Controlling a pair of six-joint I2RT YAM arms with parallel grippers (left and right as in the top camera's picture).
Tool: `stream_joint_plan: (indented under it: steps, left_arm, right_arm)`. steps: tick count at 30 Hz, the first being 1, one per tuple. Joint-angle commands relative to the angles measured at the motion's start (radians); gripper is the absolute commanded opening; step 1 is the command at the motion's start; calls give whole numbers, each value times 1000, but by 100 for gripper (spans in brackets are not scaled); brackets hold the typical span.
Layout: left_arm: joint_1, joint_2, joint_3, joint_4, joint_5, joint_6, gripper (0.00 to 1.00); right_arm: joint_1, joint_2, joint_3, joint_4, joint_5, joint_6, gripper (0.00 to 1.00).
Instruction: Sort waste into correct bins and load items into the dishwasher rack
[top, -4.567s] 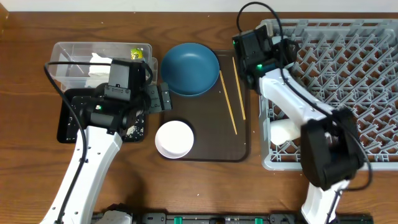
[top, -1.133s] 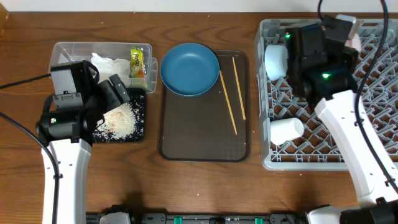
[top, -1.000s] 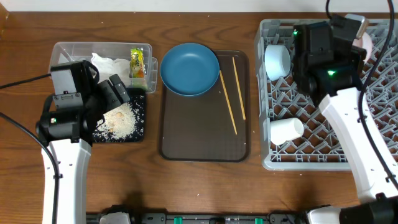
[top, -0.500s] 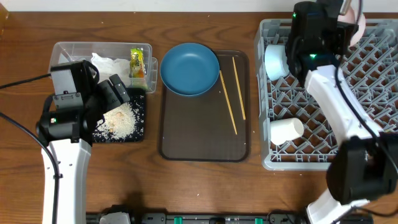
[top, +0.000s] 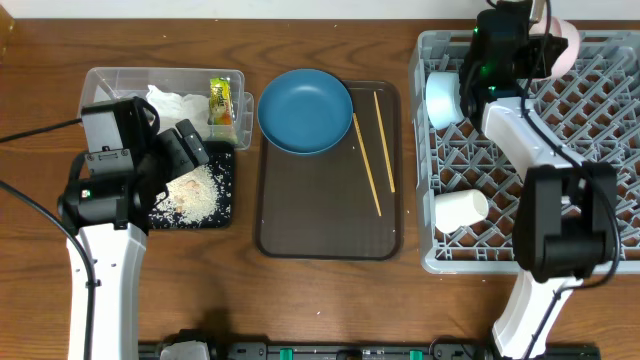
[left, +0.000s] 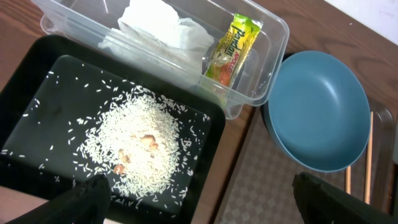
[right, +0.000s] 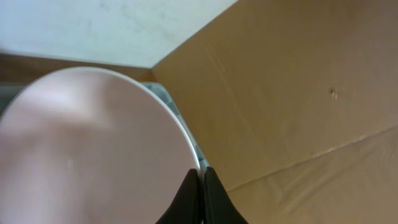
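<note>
White cup (top: 461, 210) lies on its side in the near left part of the dishwasher rack (top: 590, 170). Rice crumbs (left: 137, 146) cover the black tray (left: 40, 78) below the left gripper (left: 199, 186), which is spread wide and empty. Chopsticks (top: 366, 164) lie on the brown tray (top: 320, 220), and the dark blue bowl (top: 305, 110) overlaps its far left corner. Tissue (left: 163, 28) and wrapper (left: 231, 48) occupy the clear tub (left: 273, 43). Pale blue bowl (top: 445, 98) stands on edge in the rack. At the far edge, the right gripper (right: 199, 177) is clamped on the rim of the pink bowl (right: 81, 143).

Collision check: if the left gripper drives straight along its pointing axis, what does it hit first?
Probably the rice in the black tray, short of the clear tub; depth unclear.
</note>
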Motion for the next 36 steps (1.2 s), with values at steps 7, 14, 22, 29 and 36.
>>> stream_joint_plan:
  steps: [7, 14, 22, 29, 36]
  left_arm:
    - [4, 0, 18, -3, -5, 8, 96]
    - [4, 0, 18, -3, -5, 8, 96]
    - [4, 0, 18, -3, -5, 8, 96]
    - [4, 0, 18, -3, -5, 8, 96]
    - [4, 0, 18, -3, -5, 8, 96]
  right_arm:
    - [33, 52, 4, 79, -36, -242, 1]
    - [64, 52, 4, 24, -51, -243, 1]
    - [84, 55, 4, -64, -76, -242, 1]
    - [161, 55, 4, -65, -37, -243, 7]
    - [217, 55, 4, -75, -15, -243, 51]
